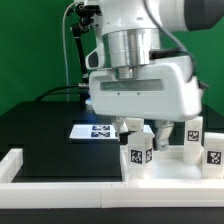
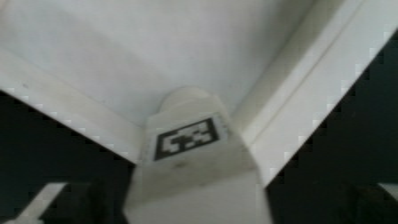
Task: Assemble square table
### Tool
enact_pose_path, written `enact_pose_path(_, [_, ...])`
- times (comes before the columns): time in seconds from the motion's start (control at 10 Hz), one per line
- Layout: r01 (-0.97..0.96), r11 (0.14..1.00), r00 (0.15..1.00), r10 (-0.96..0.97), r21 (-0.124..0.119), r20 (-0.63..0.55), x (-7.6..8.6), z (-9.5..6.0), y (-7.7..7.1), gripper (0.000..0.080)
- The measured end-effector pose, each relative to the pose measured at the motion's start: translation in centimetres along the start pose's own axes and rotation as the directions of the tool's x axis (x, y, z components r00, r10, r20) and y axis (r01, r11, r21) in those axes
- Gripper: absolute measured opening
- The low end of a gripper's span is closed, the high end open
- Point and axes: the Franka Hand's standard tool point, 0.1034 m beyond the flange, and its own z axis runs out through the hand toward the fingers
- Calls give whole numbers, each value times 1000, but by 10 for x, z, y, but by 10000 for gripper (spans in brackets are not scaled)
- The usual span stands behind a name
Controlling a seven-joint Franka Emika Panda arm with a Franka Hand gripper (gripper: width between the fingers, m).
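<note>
My gripper (image 1: 146, 136) is open around a short white leg (image 1: 138, 152) with black-and-white tags that stands upright on the near left part of the square table top (image 1: 170, 172). In the wrist view the leg (image 2: 189, 150) runs out from between my dark fingers (image 2: 50, 205), its tag facing the camera. Its far end points at the white top (image 2: 125, 50), beside the raised rim (image 2: 317, 70). The leg touches the top. Two more tagged legs (image 1: 192, 134) (image 1: 213, 151) stand at the exterior view's right.
A long white L-shaped wall piece (image 1: 55, 190) runs along the front, with a short end (image 1: 12, 160) at the exterior view's left. The marker board (image 1: 92, 131) lies on the black table behind my gripper. A green backdrop stands behind.
</note>
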Motion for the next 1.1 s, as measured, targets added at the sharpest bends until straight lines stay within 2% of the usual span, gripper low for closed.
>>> enact_pose_path(0.1, [-25, 1000, 1000, 25, 9, -16, 4, 0, 1, 648])
enact_pose_path(0.2, [-33, 999, 999, 33, 7, -14, 3, 1, 2, 648])
enact_pose_path(0.4, [-49, 999, 999, 49, 7, -14, 3, 1, 2, 387])
enact_pose_path(0.5, [-90, 996, 996, 90, 2, -11, 3, 2, 6, 302])
enact_pose_path(0.8, [-341, 940, 940, 341, 3, -11, 5, 2, 8, 302])
enact_pose_path(0.9, [-567, 824, 824, 567, -13, 2, 3, 2, 12, 295])
enact_pose_path(1.0, [-741, 671, 670, 741, -21, 47, 2, 2, 15, 295])
enact_pose_path(1.1, [-854, 521, 517, 850, -12, 101, 2, 3, 13, 293])
